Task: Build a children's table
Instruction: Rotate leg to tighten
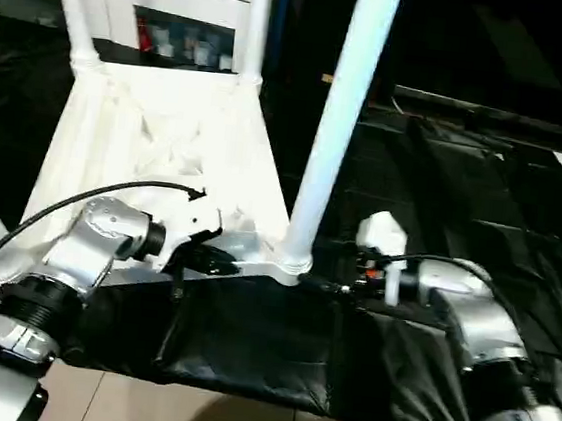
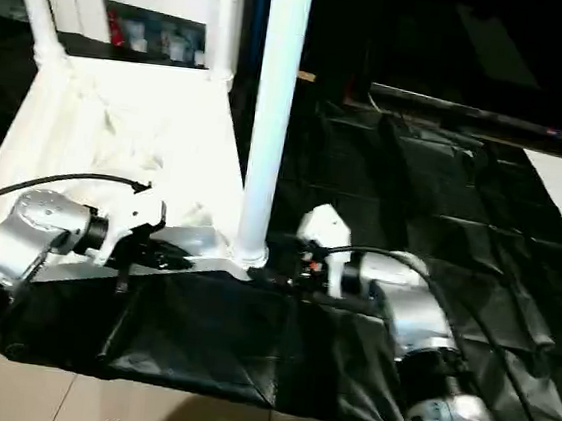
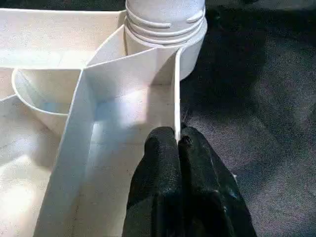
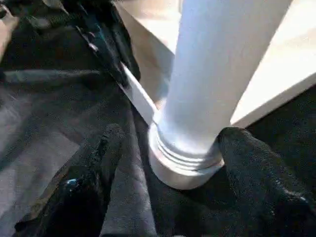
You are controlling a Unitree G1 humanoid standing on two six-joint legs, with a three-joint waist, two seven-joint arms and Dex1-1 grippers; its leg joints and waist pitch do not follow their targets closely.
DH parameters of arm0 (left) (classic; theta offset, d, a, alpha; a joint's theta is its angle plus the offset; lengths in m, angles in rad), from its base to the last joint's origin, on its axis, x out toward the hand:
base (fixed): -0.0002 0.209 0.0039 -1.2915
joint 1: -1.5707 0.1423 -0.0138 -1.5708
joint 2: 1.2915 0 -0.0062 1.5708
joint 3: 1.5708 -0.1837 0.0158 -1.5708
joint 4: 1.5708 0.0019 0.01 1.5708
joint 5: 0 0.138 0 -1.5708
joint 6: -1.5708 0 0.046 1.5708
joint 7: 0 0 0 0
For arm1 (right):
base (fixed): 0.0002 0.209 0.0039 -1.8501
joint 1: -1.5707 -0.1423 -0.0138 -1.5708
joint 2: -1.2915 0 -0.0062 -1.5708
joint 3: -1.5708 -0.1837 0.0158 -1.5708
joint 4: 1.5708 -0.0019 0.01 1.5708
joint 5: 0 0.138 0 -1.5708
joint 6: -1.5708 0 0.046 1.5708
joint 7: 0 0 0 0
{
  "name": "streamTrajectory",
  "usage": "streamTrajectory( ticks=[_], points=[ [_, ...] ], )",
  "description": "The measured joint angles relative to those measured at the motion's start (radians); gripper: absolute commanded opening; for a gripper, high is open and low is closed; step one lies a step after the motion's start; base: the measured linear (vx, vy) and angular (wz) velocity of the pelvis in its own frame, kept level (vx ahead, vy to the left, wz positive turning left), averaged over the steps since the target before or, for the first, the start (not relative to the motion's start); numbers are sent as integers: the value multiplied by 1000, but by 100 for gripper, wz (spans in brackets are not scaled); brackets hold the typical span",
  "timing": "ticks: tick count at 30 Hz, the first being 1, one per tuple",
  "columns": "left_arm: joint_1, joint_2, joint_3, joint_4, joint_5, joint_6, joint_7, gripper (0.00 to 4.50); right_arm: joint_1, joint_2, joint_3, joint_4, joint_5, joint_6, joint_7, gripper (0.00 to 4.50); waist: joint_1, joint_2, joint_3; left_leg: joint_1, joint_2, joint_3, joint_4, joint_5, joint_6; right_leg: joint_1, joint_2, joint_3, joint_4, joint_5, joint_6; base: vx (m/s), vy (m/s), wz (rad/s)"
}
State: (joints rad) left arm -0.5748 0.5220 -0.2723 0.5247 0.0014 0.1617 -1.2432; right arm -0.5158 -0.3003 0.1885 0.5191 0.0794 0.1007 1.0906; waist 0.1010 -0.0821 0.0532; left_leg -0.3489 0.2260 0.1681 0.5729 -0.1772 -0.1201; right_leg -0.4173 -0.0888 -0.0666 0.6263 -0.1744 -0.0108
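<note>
Left end effector (image 3: 178,143) pinches the white ribbed plastic tabletop's rim (image 3: 176,89); the right wrist cam shows the right end effector (image 4: 170,148) open around the white tubular leg (image 4: 217,74).

Upright leg (image 1: 337,106) – top cut off

My head cameras look forward and down over both silver forearms (image 1: 86,250); each wrist camera sits close, facing along its black fingers (image 3: 168,163); both share the white plastic corner socket (image 4: 185,168).
</note>
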Motion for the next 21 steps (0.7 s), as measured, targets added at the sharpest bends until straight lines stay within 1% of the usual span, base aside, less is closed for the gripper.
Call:
streamTrajectory(
  ticks=[3, 7, 9, 11, 13, 16, 17, 18, 20, 21],
  points=[
    [-3, -5, -1, -1, -4, 9, 1, 6, -32, 21, 14, 43, -15, -13, -40, 343, 3, 0, 0, 0, 0, 0, 0, 0, -1, 0, 0, 0, 0, 0, -1, 0, 0, 0],
    [-4, -11, -2, -8, -5, 17, 2, 6, -49, 46, 16, 80, -17, -25, -62, 343, 8, 0, 0, 0, 0, 0, 0, 0, -1, 0, 0, 0, 0, 0, -1, 0, 0, 0],
    [-4, -12, -2, -10, -6, 19, 2, 0, -59, 52, 16, 94, -20, -27, -64, 306, 10, 0, 0, 0, 0, 0, 0, 0, -1, -1, 0, 0, 0, 0, -1, 0, 0, 0],
    [-3, -13, -2, -11, -5, 20, 3, 0, -72, 54, 16, 114, -25, -35, -65, 301, 10, 0, 0, -1, 0, 0, 0, 0, -1, -1, 0, 0, 0, 0, -1, 0, 0, 0],
    [-3, -13, -2, -11, -5, 24, 6, 0, -78, 57, 16, 125, -30, -45, -66, 275, 10, 0, 0, -1, 0, 0, 0, 0, -1, 0, 0, 0, 0, 0, -1, 0, 0, 0],
    [-3, -12, -2, -11, -5, 29, 10, 0, -86, 63, 15, 133, -29, -58, -69, 266, 9, 0, 0, 0, 0, 0, 0, 0, -1, 0, 0, 0, 0, 0, -1, 0, 0, 0],
    [-3, -12, -2, -11, -5, 29, 13, 0, -91, 65, 15, 139, -29, -61, -70, 258, 9, 0, 0, 0, 0, 0, 0, 0, -1, 0, 0, 0, 0, 0, 0, 0, 0, 0],
    [-3, -12, -2, -10, -4, 29, 15, 0, -99, 67, 16, 152, -29, -64, -69, 236, 9, 0, 0, 0, 0, 0, 0, 0, -1, 0, 0, 0, 0, 0, 0, 0, 0, 0],
    [-3, -12, -2, -10, -4, 29, 16, 0, -102, 69, 15, 155, -29, -67, -67, 231, 9, 0, 0, 0, 0, 0, 0, 1, -1, 0, 0, 0, 0, 0, 0, 0, 0, 0],
    [-3, -10, -2, -10, -4, 28, 15, 0, -104, 69, 14, 159, -28, -68, -66, 220, 8, 0, 0, 0, 0, 0, 0, 1, -1, 0, 0, 0, 0, 0, 0, 0, 0, 0]
  ],
)
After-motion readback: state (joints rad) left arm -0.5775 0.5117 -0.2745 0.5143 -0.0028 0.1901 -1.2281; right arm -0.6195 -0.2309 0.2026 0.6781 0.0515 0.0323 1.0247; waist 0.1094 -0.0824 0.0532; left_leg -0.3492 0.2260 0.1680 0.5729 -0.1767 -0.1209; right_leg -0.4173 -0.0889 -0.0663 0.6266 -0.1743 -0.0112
